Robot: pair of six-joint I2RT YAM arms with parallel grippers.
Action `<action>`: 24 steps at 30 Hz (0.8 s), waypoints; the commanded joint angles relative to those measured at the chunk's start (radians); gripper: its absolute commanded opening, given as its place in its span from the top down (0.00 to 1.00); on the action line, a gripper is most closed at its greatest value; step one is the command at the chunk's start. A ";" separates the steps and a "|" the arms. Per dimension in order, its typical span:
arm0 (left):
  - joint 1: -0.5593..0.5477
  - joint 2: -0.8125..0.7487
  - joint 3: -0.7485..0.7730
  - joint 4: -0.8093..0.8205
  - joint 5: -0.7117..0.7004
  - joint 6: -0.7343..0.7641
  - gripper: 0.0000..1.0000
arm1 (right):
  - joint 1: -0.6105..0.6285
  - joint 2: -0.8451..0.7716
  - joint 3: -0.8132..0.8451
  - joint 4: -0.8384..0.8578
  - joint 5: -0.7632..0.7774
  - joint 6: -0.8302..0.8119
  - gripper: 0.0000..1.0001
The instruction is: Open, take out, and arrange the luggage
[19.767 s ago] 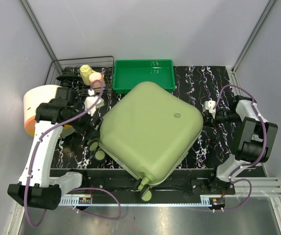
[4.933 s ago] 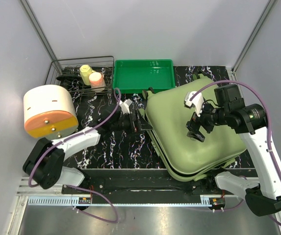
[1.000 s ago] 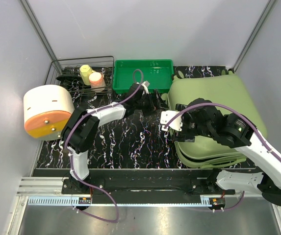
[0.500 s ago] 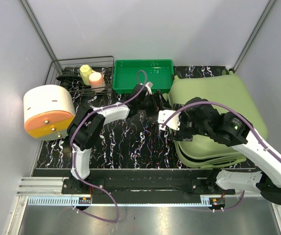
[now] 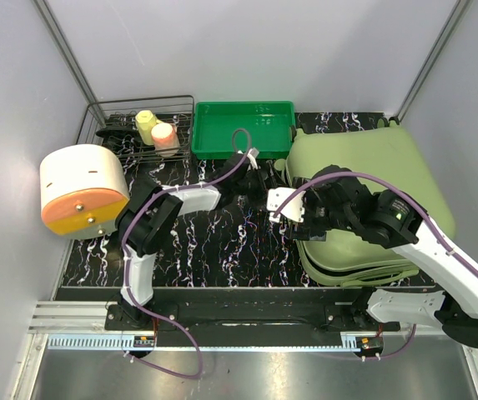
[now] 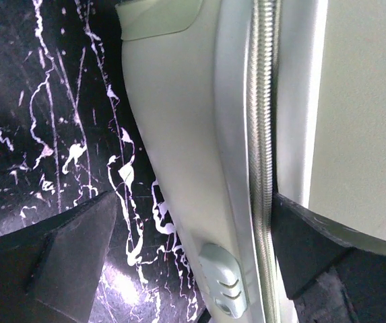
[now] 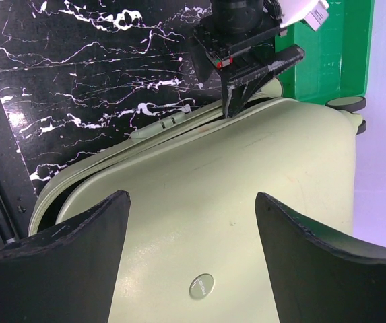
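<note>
**Both pincers at the luggage's left edge**

Nearest the arm bases, the marbled black table (image 5: 222, 242) carries the luggage (image 5: 364, 152) on its right half, lying flat and reaching toward the far right corner. The right arm crosses above the lid and hides its middle from the top camera. The right gripper (image 7: 189, 198) hovers over the lid, spread wide and holding nothing. Its own camera shows a round badge (image 7: 201, 286) and a dark gap along the seam.

The left gripper (image 5: 272, 178) meets the case's left edge. Its wrist view shows the fingers (image 6: 71, 256) apart, straddling the zip (image 6: 260, 134), with the left one clear of the shell. Whether the other touches the lid is unclear.

Farther back, a green tray (image 5: 243, 129) sits just beside a luggage wheel (image 7: 346, 102). A white-and-orange drum (image 5: 80, 187) and a wire rack (image 5: 118, 112) stand close together on the left.
</note>
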 commanded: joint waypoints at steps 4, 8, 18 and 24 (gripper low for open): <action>-0.097 0.039 0.234 -0.127 0.054 0.141 0.01 | 0.006 0.001 0.015 0.030 -0.036 -0.003 0.18; -0.113 -0.022 0.334 -0.170 0.065 0.129 0.01 | 0.007 0.016 0.029 -0.048 -0.091 -0.059 0.18; -0.159 -0.101 0.546 -0.372 0.070 0.162 0.01 | 0.024 0.021 0.037 -0.125 -0.249 -0.222 0.28; -0.175 -0.050 0.687 -0.462 0.084 0.191 0.01 | 0.062 0.058 -0.008 -0.114 -0.094 -0.271 0.33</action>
